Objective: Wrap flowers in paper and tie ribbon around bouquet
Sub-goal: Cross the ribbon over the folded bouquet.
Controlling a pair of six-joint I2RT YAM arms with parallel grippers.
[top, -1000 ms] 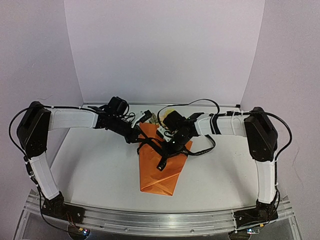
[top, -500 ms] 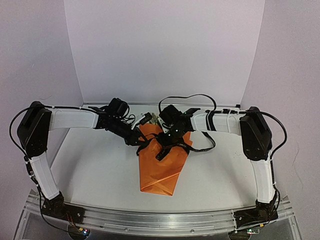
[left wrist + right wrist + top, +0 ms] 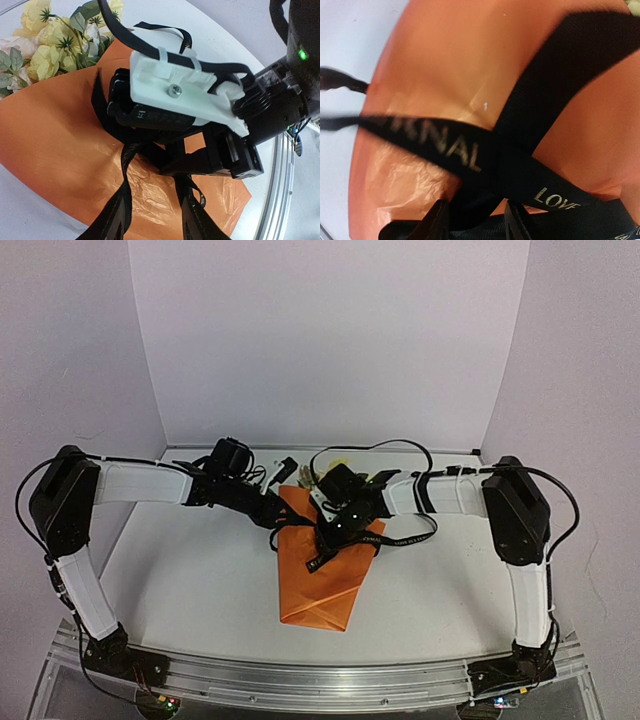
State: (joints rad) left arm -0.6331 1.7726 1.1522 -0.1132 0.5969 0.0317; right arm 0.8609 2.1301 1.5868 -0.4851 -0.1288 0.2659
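Right gripper (image 3: 476,217), jaws partly apart and pinching nothing visible, hovers directly over the crossing of the narrow black lettered ribbon (image 3: 445,142) atop the orange paper-cone bouquet (image 3: 318,585), nearer that crossing than the likewise part-open left gripper (image 3: 152,220) just beside it.

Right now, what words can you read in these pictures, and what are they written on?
"RNAL": the end of a longer word on the black ribbon; its first letters are blurred.
"LOVE": the same ribbon, further along, low in the right wrist view.
Top view: pale lettering on the ribbon, too small to read.
No other text can be read clearly.
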